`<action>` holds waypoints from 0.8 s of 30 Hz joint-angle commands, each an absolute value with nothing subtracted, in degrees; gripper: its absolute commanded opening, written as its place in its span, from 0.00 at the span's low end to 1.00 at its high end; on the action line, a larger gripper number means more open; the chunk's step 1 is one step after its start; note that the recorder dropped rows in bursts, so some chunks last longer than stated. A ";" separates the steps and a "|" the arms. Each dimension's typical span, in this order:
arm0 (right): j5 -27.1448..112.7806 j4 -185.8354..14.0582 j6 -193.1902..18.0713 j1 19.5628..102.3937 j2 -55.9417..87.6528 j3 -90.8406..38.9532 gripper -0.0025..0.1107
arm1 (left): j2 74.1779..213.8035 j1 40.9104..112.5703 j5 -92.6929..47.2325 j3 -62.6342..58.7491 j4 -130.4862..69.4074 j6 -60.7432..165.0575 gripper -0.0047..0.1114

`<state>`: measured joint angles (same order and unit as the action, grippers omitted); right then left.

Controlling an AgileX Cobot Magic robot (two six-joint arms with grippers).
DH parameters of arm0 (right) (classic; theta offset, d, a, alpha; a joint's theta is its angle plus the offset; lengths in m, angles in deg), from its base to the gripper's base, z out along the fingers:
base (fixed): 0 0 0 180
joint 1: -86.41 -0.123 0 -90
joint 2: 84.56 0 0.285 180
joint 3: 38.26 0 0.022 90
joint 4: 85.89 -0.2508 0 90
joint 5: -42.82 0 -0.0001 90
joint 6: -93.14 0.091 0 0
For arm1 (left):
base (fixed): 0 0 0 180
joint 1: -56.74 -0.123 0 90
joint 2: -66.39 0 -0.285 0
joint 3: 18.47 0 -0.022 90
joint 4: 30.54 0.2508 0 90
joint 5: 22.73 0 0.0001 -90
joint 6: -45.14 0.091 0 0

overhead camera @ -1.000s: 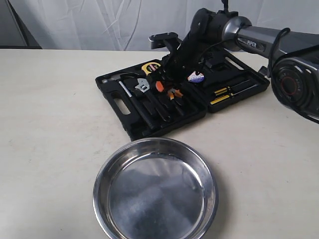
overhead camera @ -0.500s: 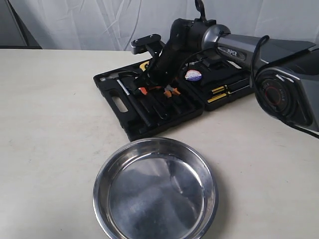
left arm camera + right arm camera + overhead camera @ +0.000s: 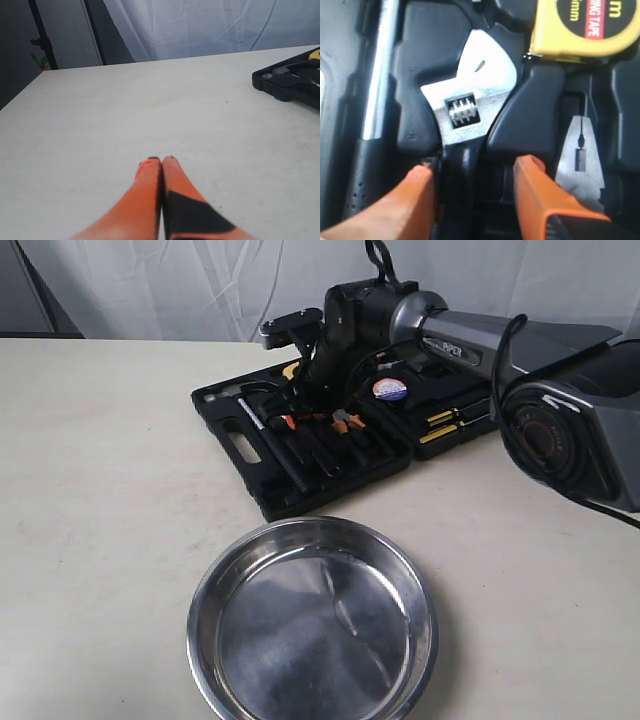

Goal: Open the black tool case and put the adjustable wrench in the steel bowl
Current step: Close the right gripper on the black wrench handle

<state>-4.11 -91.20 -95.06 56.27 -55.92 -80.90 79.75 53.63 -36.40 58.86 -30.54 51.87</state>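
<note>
We find the case (image 3: 262,480) open on the worktop (image 3: 100,500). The wrench (image 3: 470,107) lies in its slot, not yet lifted; the right hand (image 3: 476,192) is spread either side of its handle (no grip made). The left hand (image 3: 161,162) is closed and empty. The bowl (image 3: 312,630) is empty; lift and transfer remain.

My right arm (image 3: 450,335) masks the adjustable wrench (image 3: 475,85) in the exterior view, whose lower edge clips the steel bowl (image 3: 205,600). My left wrist view catches only a corner of the black tool case (image 3: 290,82).
</note>
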 commanded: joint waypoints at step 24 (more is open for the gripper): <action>-5.61 -76.94 -89.79 53.74 -53.21 -80.28 0.27 | 79.53 54.04 -35.97 58.75 -30.54 51.55 0.04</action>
